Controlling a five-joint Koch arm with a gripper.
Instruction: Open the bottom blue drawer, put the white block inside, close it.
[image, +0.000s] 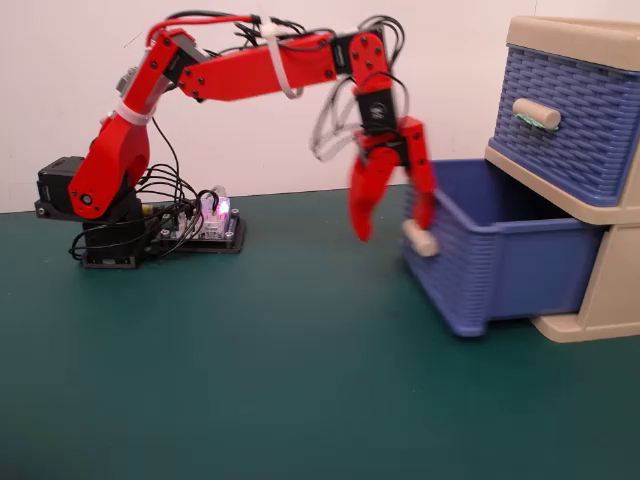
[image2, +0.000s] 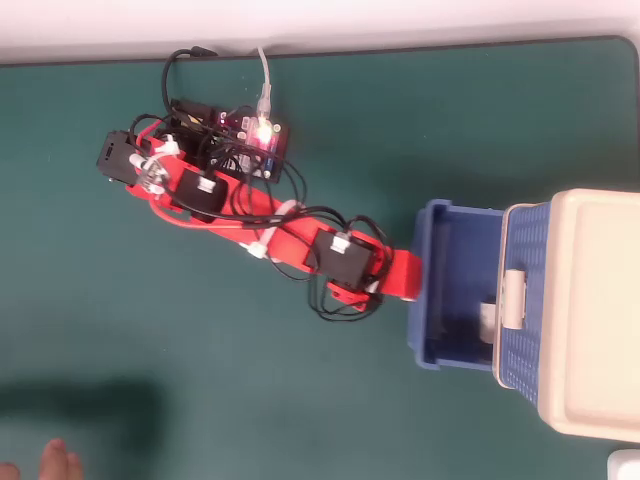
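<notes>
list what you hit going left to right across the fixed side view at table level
Arm base → lit circuit board → gripper → beige handle of the bottom blue drawer → beige cabinet frame.

The red arm (image2: 270, 225) reaches across the green table (image2: 300, 400) to the bottom blue drawer (image2: 445, 218), partly pulled out of the beige cabinet (image2: 590, 310). The white block (image2: 486, 321) lies inside, half hidden under the cabinet's edge.
</notes>
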